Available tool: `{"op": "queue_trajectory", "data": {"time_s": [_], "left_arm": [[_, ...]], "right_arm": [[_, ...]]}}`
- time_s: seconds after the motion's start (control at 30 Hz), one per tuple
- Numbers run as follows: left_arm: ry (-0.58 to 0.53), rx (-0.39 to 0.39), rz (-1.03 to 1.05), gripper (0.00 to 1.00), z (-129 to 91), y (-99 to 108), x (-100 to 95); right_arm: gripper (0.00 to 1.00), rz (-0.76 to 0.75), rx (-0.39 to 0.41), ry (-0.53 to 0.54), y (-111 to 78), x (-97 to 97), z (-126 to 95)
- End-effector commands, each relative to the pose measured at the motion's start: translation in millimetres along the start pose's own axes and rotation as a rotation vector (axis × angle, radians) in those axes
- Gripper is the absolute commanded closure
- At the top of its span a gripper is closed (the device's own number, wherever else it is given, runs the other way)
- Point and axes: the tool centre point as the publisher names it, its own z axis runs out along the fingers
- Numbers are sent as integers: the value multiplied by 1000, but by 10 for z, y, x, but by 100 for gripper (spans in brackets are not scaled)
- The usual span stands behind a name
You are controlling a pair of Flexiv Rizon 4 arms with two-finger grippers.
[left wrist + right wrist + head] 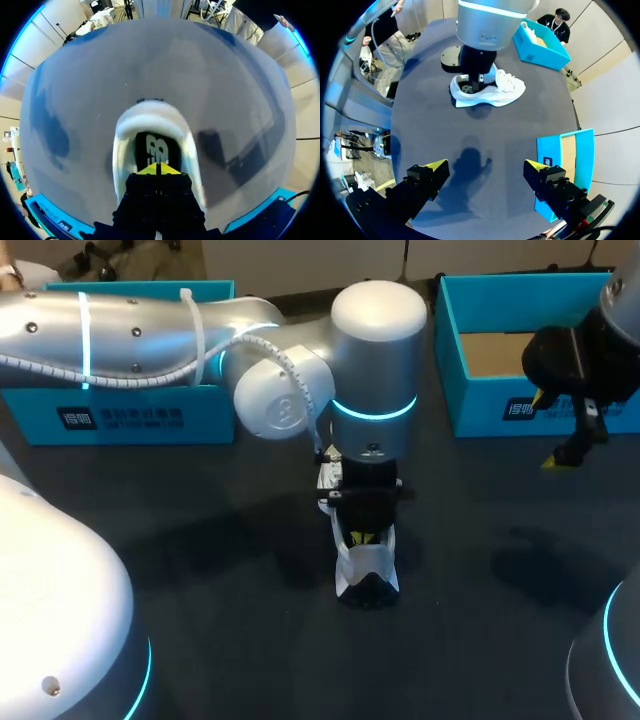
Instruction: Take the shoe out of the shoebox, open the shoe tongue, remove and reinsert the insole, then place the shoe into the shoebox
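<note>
With the left pincer [158, 169], standing nose-down in the mouth of the shoe [368, 575], yellow tips pressed together right at the black insole [156, 147]. Not showing whether an edge of that insole is being nipped between them. With the right pincer [486, 166], hanging well apart from the shoe, above bare desk [200, 570], fingers spread wide and gripping nothing.

Judging progress: seeming to be past the first step, with the shoe lying out on the desk between the left blue box [210, 415] and the right blue box [480, 400], and inside neither. Seeming to be working on the insole step, with the insole lying flat inside the shoe. Not telling from here whether this is before the removal or after the reinsertion. Tongue hidden under the left wrist, so not judging how far it is opened. Leaving undone, in any case, the return of the shoe to the shoebox.

Counting now: two white shoes, one on the desk and one in the left blue box; one insole; two pincers; two blue open-topped boxes, one at each side of the desk. Showing a brown floor in the right one. Possibly looking at the shoebox and its lid, without telling which is which.
</note>
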Motion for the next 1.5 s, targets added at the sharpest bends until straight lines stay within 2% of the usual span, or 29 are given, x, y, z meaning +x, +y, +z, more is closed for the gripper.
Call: {"op": "queue_trajectory", "data": {"time_s": [0.03, 0.53, 0.83, 1.03, 1.3, 1.4, 1.5], "left_arm": [[0, 15, -1, 100, 49, -24, 51], [10, 37, -28, 100, 470, -72, 11], [-34, -31, -64, 100, 562, 16, -49], [-48, -145, -81, 100, 483, 165, -43], [-78, -183, -89, 100, 261, 216, -48], [-95, -175, -93, 100, 205, 205, -56], [-101, -101, -89, 100, 128, 100, -88]], "right_arm": [[0, 1, 3, 2, 11, -11, 12], [0, 1, 3, 2, 11, -11, 12], [0, 1, 3, 2, 11, -11, 12], [0, 1, 3, 2, 11, -11, 12], [0, 1, 3, 2, 11, -11, 12], [0, 1, 3, 2, 11, -11, 12], [0, 1, 3, 2, 11, -11, 12]]}}
